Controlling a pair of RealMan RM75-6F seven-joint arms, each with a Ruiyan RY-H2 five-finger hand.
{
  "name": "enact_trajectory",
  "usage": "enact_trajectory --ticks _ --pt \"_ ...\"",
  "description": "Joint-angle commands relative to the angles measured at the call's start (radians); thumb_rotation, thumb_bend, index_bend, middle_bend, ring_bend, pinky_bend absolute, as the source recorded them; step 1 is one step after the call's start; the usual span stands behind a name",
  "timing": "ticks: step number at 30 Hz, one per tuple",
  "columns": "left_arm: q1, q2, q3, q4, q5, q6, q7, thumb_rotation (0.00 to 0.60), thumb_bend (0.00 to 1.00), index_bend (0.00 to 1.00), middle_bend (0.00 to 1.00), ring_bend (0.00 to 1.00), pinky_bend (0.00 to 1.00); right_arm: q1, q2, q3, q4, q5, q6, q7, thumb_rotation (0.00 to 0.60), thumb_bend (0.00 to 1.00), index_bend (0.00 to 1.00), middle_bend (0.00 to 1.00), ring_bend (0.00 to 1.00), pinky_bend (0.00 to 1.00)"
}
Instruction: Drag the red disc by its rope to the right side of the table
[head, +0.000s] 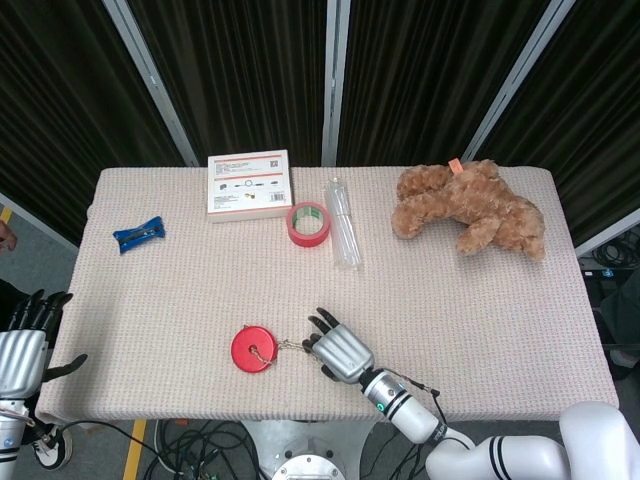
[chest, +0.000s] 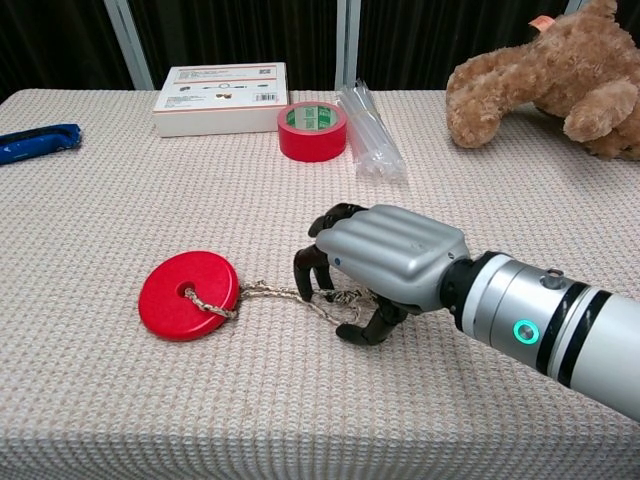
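The red disc (head: 253, 351) (chest: 188, 295) lies flat near the table's front edge, left of the middle. Its tan rope (chest: 275, 294) (head: 290, 347) trails to the right along the cloth. My right hand (head: 340, 350) (chest: 385, 265) hangs over the rope's free end, palm down. Its fingers (chest: 312, 270) are half curled onto the rope, and the thumb (chest: 368, 331) stands apart on the near side. The rope still rests on the cloth between them. My left hand (head: 22, 345) hovers off the table's left front corner, fingers spread and holding nothing.
At the back stand a white box (head: 248, 184), a red tape roll (head: 309, 222) and a bundle of clear plastic tubes (head: 344, 222). A brown teddy bear (head: 470, 208) fills the back right. A blue tool (head: 138, 234) lies at the far left.
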Motion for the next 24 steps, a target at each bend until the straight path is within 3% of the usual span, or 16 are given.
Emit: enact_trajectory --ticks 1,13,21,24 --pt "0.0 0.0 -0.001 0.001 0.0 0.001 -0.001 0.6 0.01 0.14 0.13 0.02 0.12 -0.001 -0.006 -0.002 0.005 -0.003 0.018 -0.008 0.6 0.25 0.45 0.51 0.14 0.0" --pt "0.001 -0.003 0.001 0.004 0.002 -0.001 0.0 0.6 0.01 0.14 0.13 0.02 0.12 -0.005 -0.022 -0.006 0.025 0.006 0.06 -0.044 0.6 0.37 0.62 0.67 0.37 0.03" --pt "0.002 -0.002 0.0 0.005 0.003 0.001 -0.003 0.6 0.01 0.14 0.13 0.02 0.12 -0.008 -0.049 -0.004 0.062 -0.02 0.096 -0.034 0.6 0.48 0.77 0.78 0.54 0.43" --pt "0.001 -0.001 0.001 0.005 0.004 -0.001 -0.003 0.6 0.01 0.14 0.13 0.02 0.12 -0.012 -0.054 -0.004 0.072 -0.034 0.112 -0.023 0.6 0.5 0.83 0.81 0.58 0.52"
